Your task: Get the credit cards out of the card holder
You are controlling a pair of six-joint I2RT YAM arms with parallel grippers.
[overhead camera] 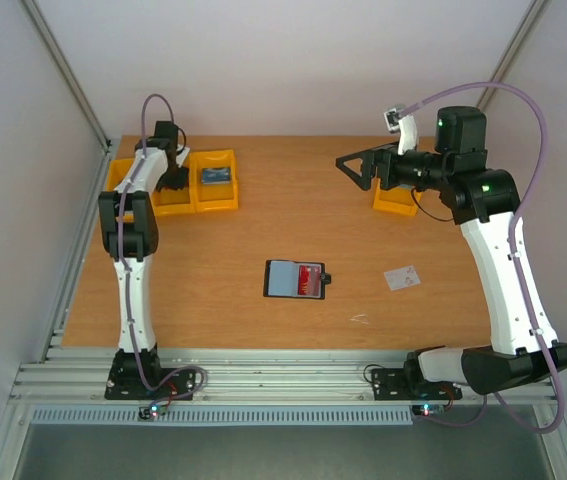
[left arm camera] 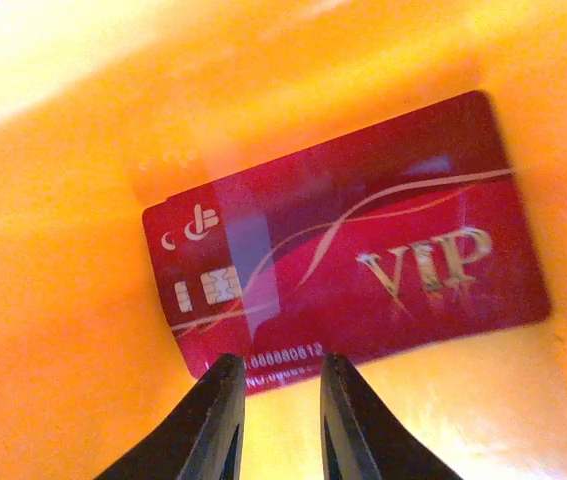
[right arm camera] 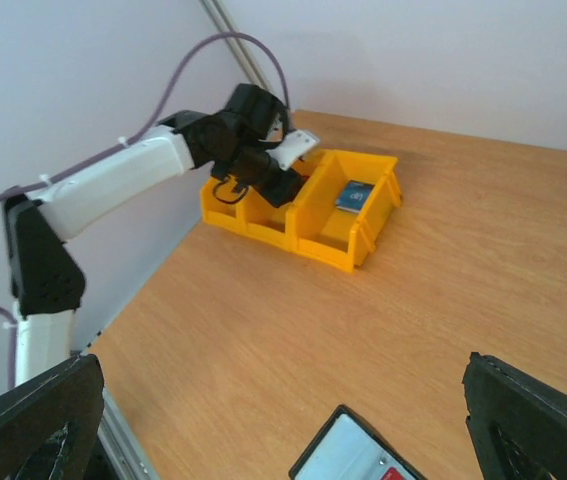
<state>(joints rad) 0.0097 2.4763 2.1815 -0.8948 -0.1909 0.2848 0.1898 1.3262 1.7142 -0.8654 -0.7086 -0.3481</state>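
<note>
The card holder (overhead camera: 285, 279) lies open mid-table, grey-blue inside, with a red credit card (overhead camera: 310, 277) in its right half. A whitish credit card (overhead camera: 402, 277) lies flat on the table to its right. Another red card marked VIP (left arm camera: 363, 260) lies on the floor of a yellow bin (left arm camera: 53, 300). My left gripper (left arm camera: 280, 362) hangs just over that card's near edge, its jaws a little apart and gripping nothing. It reaches down into the middle of the back-left bins (overhead camera: 173, 178). My right gripper (overhead camera: 353, 168) is raised over the back of the table, wide open and empty; below it the holder's corner (right arm camera: 348, 455) shows.
A row of yellow bins (overhead camera: 225, 200) stands at the back left; the right one holds a blue item (overhead camera: 216, 177). One more yellow bin (overhead camera: 393, 203) stands at the back right under my right arm. Walls close in on both sides.
</note>
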